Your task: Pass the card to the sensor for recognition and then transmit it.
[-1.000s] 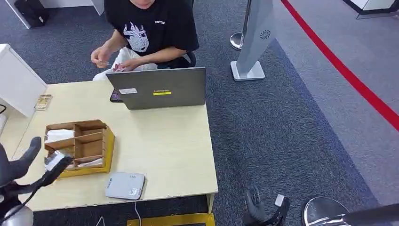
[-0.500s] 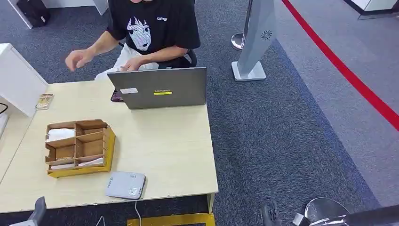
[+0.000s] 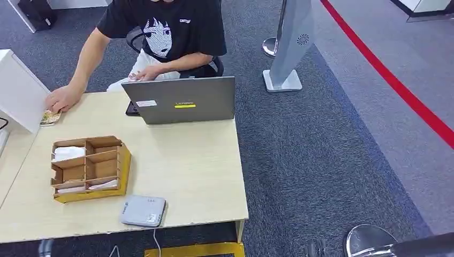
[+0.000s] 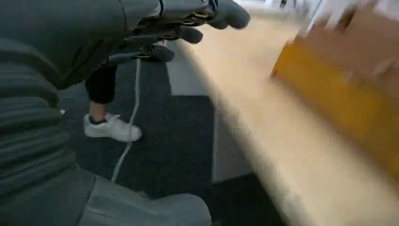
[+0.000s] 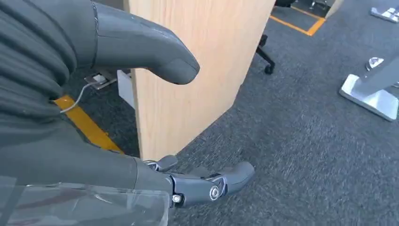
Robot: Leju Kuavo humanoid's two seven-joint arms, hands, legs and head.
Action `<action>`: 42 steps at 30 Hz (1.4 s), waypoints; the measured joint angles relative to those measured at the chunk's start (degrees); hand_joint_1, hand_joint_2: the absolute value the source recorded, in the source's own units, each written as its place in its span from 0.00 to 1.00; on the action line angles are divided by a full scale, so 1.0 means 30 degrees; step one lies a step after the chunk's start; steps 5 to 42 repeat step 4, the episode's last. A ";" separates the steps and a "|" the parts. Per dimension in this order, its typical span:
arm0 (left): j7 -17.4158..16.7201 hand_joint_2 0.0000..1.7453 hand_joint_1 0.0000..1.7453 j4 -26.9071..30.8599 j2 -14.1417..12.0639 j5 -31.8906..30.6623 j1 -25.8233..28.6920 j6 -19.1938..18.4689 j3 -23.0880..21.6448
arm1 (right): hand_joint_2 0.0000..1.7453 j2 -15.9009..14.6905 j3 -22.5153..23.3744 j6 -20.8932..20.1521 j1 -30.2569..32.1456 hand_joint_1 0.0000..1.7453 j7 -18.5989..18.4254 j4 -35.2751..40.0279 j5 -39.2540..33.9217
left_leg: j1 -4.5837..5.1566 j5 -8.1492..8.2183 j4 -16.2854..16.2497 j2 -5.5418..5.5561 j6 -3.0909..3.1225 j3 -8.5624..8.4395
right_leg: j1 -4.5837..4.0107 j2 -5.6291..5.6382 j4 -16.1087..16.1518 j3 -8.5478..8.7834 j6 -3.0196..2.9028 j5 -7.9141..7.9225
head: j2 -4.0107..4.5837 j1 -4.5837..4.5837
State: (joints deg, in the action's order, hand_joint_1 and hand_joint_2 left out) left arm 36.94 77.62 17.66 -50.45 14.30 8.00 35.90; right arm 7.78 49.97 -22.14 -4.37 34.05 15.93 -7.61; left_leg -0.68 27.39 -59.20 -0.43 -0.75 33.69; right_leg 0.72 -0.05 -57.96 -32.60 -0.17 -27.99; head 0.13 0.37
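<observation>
The grey card sensor (image 3: 143,210) lies near the table's front edge, its cable hanging down. Beside it stands a cardboard organiser (image 3: 88,168) with white cards (image 3: 68,153) in its compartments. A person's hand (image 3: 61,99) rests on a small card (image 3: 50,118) at the table's far left. My left hand (image 3: 45,248) hangs below the table's front edge; in the left wrist view its fingers (image 4: 188,28) and thumb are apart with nothing between them. My right hand (image 5: 155,122) hangs low beside the table's wooden side panel (image 5: 197,66), fingers spread and empty.
A grey laptop (image 3: 182,99) stands open at the table's far edge, in front of the seated person (image 3: 166,32). A white box (image 3: 19,91) stands at the far left. A sign stand (image 3: 292,48) and red floor line (image 3: 385,75) are on the carpet to the right.
My left hand has dropped from beside the organiser to below the table edge. The person's hand has reached to the far-left card. My right hand sank lower.
</observation>
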 joint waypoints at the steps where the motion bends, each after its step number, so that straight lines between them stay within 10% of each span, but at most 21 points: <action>1: 0.0109 1.00 0.00 -0.1631 -0.0159 -0.0305 -0.0437 -0.0094 0.1013 | 1.00 -0.0007 0.0262 -0.0277 0.0062 0.00 -0.0274 0.0000 -0.0168 | -0.0002 0.0003 0.0001 -0.0002 -0.0005 -0.0007 | 0.0000 0.0002 0.0000 0.0001 -0.0001 -0.0001 | 0.0000 0.0000; 4: -0.0304 1.00 0.00 -0.6693 -0.0822 -0.0472 -0.2208 -0.0145 0.3968 | 1.00 -0.0036 0.1184 -0.0308 0.0187 0.00 -0.1447 -0.0058 -0.0882 | -0.0008 -0.0003 0.0008 0.0056 -0.0001 0.0015 | 0.0000 -0.0082 -0.0001 0.0016 -0.0010 -0.0011 | 0.0000 0.0007; 42: -0.0304 1.00 0.00 -0.6693 -0.0822 -0.0472 -0.2208 -0.0145 0.3968 | 1.00 -0.0036 0.1184 -0.0308 0.0187 0.00 -0.1447 -0.0058 -0.0882 | -0.0008 -0.0003 0.0008 0.0056 -0.0001 0.0015 | 0.0000 -0.0082 -0.0001 0.0016 -0.0010 -0.0011 | 0.0000 0.0007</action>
